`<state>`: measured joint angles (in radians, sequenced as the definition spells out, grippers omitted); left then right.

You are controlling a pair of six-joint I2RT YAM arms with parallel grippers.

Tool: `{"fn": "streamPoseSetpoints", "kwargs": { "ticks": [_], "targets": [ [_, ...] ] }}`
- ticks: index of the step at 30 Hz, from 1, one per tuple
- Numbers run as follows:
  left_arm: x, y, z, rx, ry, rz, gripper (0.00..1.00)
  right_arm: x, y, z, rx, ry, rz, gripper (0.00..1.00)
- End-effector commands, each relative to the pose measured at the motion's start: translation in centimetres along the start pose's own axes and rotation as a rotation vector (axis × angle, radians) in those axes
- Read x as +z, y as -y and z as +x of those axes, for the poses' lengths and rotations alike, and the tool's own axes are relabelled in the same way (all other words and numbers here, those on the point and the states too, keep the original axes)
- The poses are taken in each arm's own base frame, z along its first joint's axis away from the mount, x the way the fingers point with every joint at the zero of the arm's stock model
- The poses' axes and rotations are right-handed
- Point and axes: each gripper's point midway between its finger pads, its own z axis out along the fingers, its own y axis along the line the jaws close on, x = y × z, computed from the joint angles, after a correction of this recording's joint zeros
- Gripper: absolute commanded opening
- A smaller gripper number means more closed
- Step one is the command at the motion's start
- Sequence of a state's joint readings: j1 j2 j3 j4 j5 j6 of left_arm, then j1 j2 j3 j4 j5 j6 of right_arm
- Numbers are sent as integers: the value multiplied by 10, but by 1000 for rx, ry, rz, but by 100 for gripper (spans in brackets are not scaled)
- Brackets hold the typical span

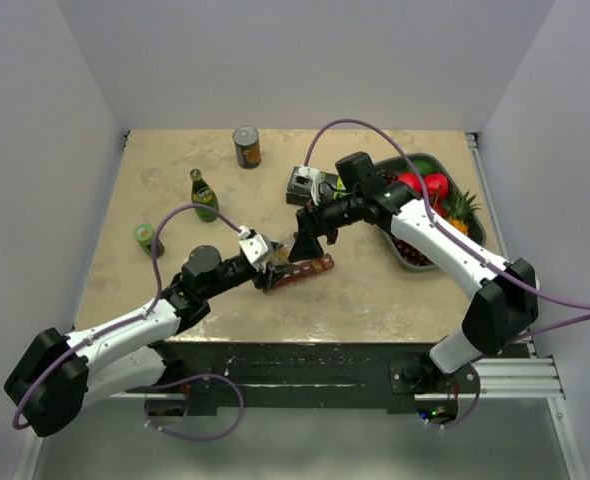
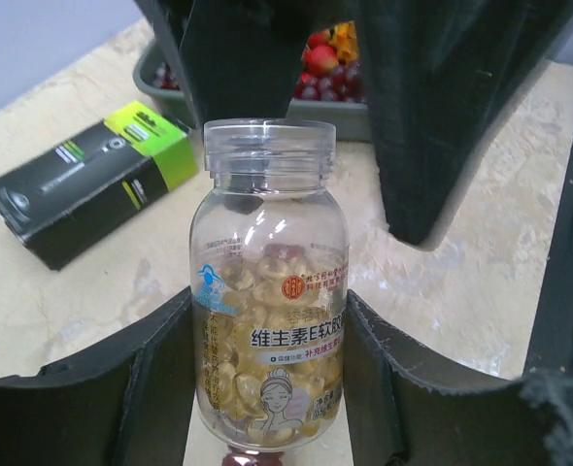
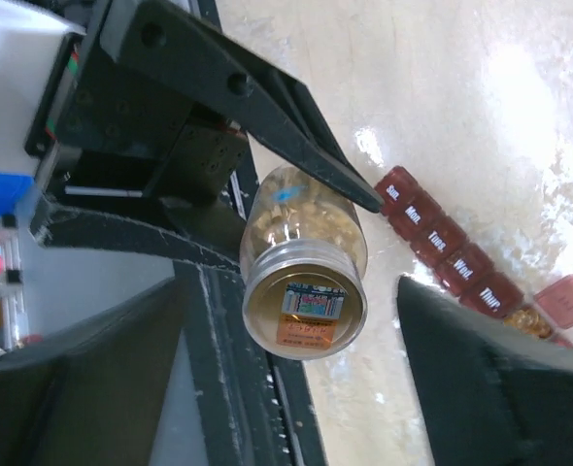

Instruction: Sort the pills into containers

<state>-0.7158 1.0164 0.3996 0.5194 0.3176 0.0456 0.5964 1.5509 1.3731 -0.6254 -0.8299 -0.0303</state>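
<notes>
We find the left pincer (image 2: pixel 267 296) closed on the body of a clear pill bottle (image 2: pixel 269 223). The bottle is capped and filled with yellow softgels. The right pincer (image 3: pixel 291 291) stands wide, with one finger on either side of the bottle's free end and a gap at each side.

The containers (image 3: pixel 440 243), a dark red strip of day-marked compartments, lie flat on the worktop (image 1: pixel 175 180) just beside the bottle, near the middle of the front edge. The lids marked Sun to Thur are down. Past them one lid is raised, and yellow pills show beneath it.

A black-and-green box (image 2: pixel 92 180) lies farther back.
</notes>
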Motion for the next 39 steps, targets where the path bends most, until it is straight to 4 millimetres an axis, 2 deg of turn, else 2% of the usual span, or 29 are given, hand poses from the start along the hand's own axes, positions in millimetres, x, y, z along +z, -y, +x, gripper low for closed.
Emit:
{"fn": "streamPoseSetpoints", "kwargs": {
  "ticks": [1,4,5,7,8,10,15,20,27,39],
  "targets": [
    [-3,-1,-31,45,142,-14,0,-21,-26,-27,-222,70,-58,99],
    [-5,9,-30,38,144,33,0,-42,-36,-29,-405,62,-104,99],
    [-5,11,-32,37,151,43,0,-48,-39,-20,-407,34,-126,99],
    [-4,17,-34,34,152,71,0,-56,-39,-25,-542,34,-129,99],
    [-4,18,-34,33,153,79,0,-59,-40,-18,-542,2,-137,99],
    [-5,22,-35,30,156,99,0,-66,-41,-18,-673,-17,-144,99],
    [-9,30,-41,27,176,124,0,-71,-35,-8,-794,-79,-161,99],
    [-13,37,-42,-6,188,144,0,-72,-41,-1,-863,-72,-228,99],
    [-16,47,-48,-41,218,197,0,-76,-44,3,-965,-66,-228,99],
    [-13,65,-45,-75,206,299,0,-71,-49,16,-997,-43,-283,99]
  ]
}}
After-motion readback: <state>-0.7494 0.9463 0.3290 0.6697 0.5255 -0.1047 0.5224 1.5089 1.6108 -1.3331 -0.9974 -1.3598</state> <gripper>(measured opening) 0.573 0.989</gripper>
